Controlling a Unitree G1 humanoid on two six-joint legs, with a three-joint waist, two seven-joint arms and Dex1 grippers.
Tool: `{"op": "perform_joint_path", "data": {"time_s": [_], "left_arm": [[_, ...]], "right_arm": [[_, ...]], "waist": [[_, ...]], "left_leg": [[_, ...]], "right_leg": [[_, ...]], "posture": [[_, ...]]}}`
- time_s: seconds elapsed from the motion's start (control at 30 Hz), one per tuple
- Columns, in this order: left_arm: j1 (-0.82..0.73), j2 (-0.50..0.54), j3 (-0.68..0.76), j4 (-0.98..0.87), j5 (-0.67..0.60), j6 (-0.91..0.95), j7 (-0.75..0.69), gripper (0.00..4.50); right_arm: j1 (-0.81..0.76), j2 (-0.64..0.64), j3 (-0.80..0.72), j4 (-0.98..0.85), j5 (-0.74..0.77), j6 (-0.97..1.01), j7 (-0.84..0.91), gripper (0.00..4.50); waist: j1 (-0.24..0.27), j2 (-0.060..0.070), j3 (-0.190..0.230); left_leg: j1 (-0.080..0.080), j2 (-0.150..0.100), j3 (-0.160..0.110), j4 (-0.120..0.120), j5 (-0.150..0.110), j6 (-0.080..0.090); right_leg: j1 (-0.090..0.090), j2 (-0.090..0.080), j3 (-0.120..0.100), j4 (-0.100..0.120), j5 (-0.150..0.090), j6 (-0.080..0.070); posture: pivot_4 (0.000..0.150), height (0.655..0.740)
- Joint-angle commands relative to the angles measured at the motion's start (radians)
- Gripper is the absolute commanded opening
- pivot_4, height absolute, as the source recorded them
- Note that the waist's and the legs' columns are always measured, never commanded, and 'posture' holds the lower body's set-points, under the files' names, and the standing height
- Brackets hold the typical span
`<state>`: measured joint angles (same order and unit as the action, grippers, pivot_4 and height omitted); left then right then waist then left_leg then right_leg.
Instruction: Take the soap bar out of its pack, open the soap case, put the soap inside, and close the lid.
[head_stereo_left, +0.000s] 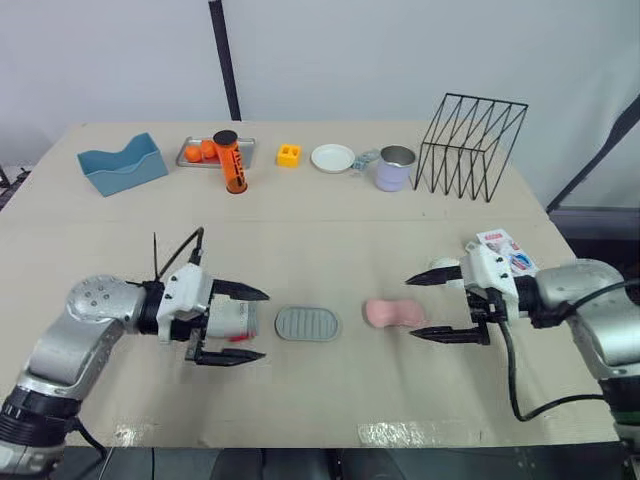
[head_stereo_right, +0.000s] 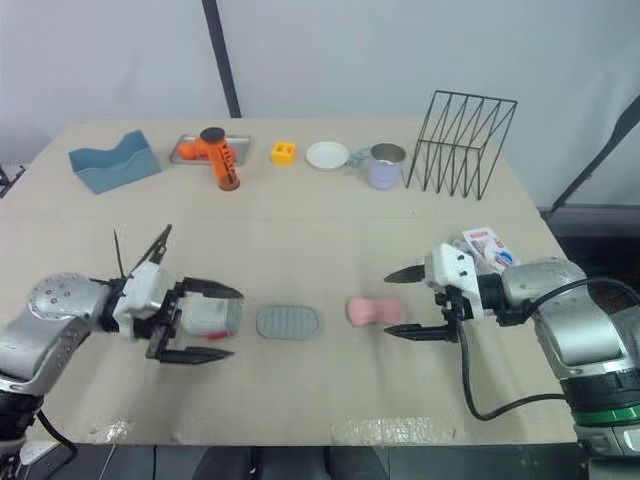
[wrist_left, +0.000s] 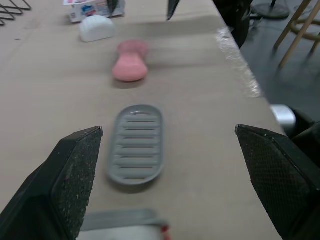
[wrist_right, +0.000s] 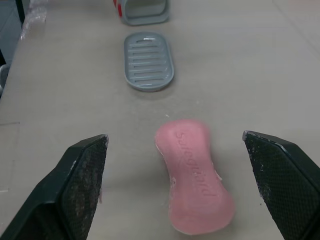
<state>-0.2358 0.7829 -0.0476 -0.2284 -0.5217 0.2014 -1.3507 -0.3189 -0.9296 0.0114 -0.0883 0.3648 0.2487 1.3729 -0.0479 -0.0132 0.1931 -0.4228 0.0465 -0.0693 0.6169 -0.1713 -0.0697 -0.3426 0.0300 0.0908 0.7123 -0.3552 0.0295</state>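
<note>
The pink soap bar (head_stereo_left: 393, 313) lies bare on the table, right of centre. My right gripper (head_stereo_left: 410, 307) is open, with one fingertip on each side of the soap's right end and neither touching it; the soap (wrist_right: 195, 182) lies between the fingers. The soap pack (head_stereo_left: 505, 250) lies behind that gripper. A grey ribbed oval piece of the soap case (head_stereo_left: 307, 323) lies flat left of the soap. Further left, the pale grey-rimmed case body (head_stereo_left: 233, 319) rests between the fingers of my open left gripper (head_stereo_left: 265, 325), with gaps on both sides.
Along the back stand a blue holder (head_stereo_left: 122, 165), a tray (head_stereo_left: 189, 159) with an orange bottle (head_stereo_left: 231, 160), a yellow block (head_stereo_left: 289, 155), a white dish (head_stereo_left: 332, 158), a metal cup (head_stereo_left: 395, 168) and a black wire rack (head_stereo_left: 470, 145). A small white rounded thing (wrist_left: 97, 27) sits beside the pack.
</note>
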Motion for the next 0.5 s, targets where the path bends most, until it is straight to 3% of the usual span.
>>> {"op": "perform_joint_path", "data": {"time_s": [0.03, 0.33, 0.5], "left_arm": [[0.045, -0.061, -0.004, -0.081, -0.01, -0.005, 0.075, 4.49], [0.084, -0.115, -0.04, -0.075, 0.053, -0.021, 0.142, 4.49], [0.101, -0.104, 0.017, -0.025, 0.044, -0.036, 0.156, 4.49]], "right_arm": [[-0.083, 0.0, 0.094, 0.013, -0.103, 0.008, -0.019, 4.5], [-0.162, 0.027, 0.192, 0.098, -0.222, 0.018, -0.062, 4.5], [-0.183, 0.042, 0.202, 0.136, -0.245, -0.006, -0.065, 4.5]], "waist": [[0.001, 0.0, 0.0], [0.001, 0.0, 0.0], [0.001, 0.0, 0.0]], "left_leg": [[0.0, 0.0, 0.0, 0.0, 0.0, 0.0], [-0.001, -0.001, 0.0, 0.0, 0.0, 0.0], [-0.001, -0.001, 0.0, 0.0, 0.0, 0.0]], "right_leg": [[0.0, -0.001, 0.0, 0.0, 0.0, 0.0], [-0.001, -0.001, 0.0, 0.0, 0.002, -0.004], [-0.001, -0.001, 0.0, 0.0, 0.002, -0.004]], "posture": [[0.15, 0.74], [0.15, 0.74], [0.15, 0.74]]}}
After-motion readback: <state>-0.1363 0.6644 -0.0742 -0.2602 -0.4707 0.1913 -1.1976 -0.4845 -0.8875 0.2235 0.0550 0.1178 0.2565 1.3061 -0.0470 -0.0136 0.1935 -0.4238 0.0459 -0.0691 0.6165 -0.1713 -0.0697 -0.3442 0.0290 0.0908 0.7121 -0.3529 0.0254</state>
